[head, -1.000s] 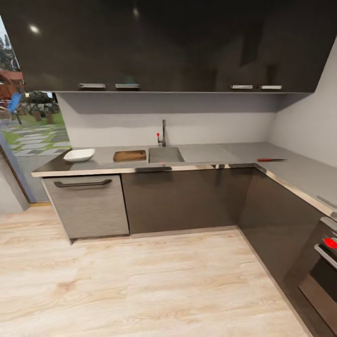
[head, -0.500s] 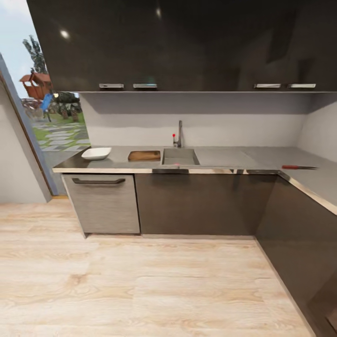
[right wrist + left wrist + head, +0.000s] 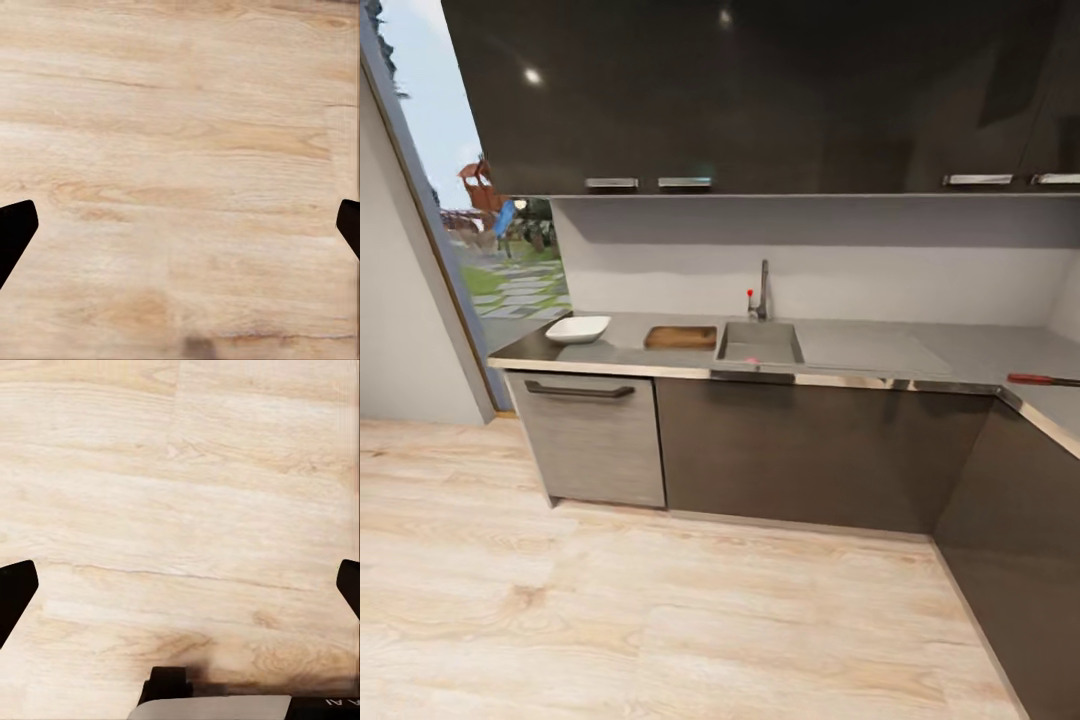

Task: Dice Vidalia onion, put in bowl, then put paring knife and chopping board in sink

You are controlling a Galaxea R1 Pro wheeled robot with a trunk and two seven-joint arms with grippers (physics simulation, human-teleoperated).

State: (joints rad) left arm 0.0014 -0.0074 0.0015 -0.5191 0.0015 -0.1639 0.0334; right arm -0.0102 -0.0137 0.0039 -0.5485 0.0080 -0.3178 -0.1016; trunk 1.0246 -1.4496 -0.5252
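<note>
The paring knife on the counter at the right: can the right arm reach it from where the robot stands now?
Probably not. The paring knife lies far off on the countertop, with open wooden floor before the cabinets. The right gripper hangs open over that floor, so the robot likely must drive closer.

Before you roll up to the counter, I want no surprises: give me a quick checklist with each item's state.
1. Left tool open, empty: ok.
2. Right tool open, empty: ok.
3. Chopping board on the countertop between bowl and sink: ok.
4. Paring knife lying far right on the countertop: ok.
5. Vidalia onion in the sink: cannot tell from here.
</note>
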